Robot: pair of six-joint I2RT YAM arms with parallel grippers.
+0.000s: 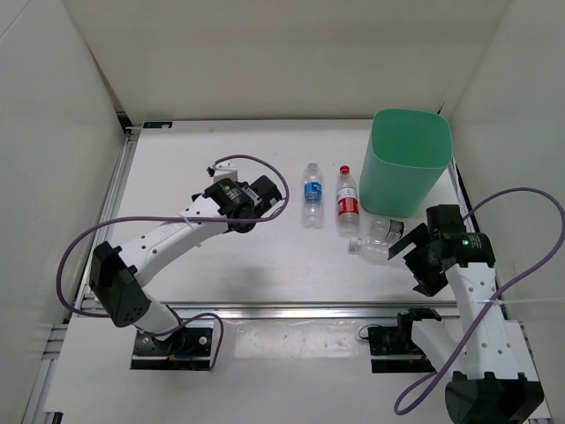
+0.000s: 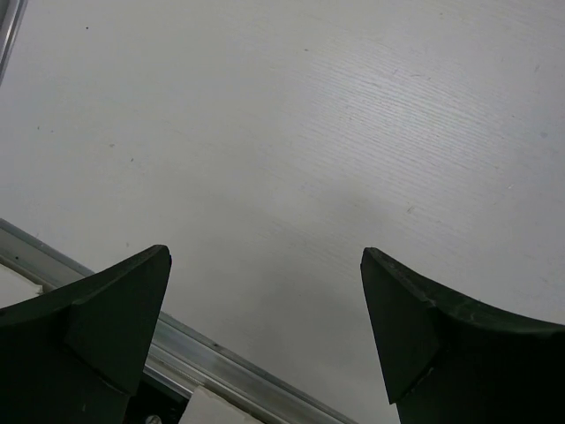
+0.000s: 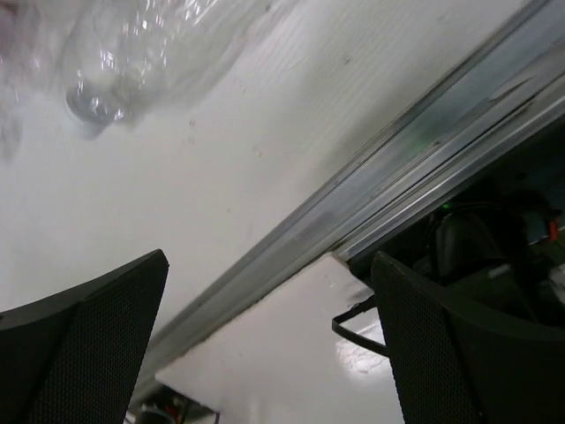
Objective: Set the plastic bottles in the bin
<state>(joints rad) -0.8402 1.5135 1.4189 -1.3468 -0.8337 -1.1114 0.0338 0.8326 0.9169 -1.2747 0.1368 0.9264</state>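
The mint-green bin (image 1: pixel 406 168) stands upright at the far right of the table. A blue-labelled bottle (image 1: pixel 312 194) and a red-labelled bottle (image 1: pixel 348 201) lie side by side left of the bin. An unlabelled clear bottle (image 1: pixel 378 240) lies in front of the bin, its cap end pointing left. It also shows at the top left of the right wrist view (image 3: pixel 132 49). My right gripper (image 1: pixel 413 258) (image 3: pixel 269 300) is open and empty, just right of this bottle. My left gripper (image 1: pixel 258 201) (image 2: pixel 265 291) is open and empty over bare table, left of the blue-labelled bottle.
An aluminium rail (image 1: pixel 282 309) runs along the table's near edge; it also shows in the right wrist view (image 3: pixel 397 168) and in the left wrist view (image 2: pixel 221 362). White walls enclose the table on three sides. Purple cables loop from both arms.
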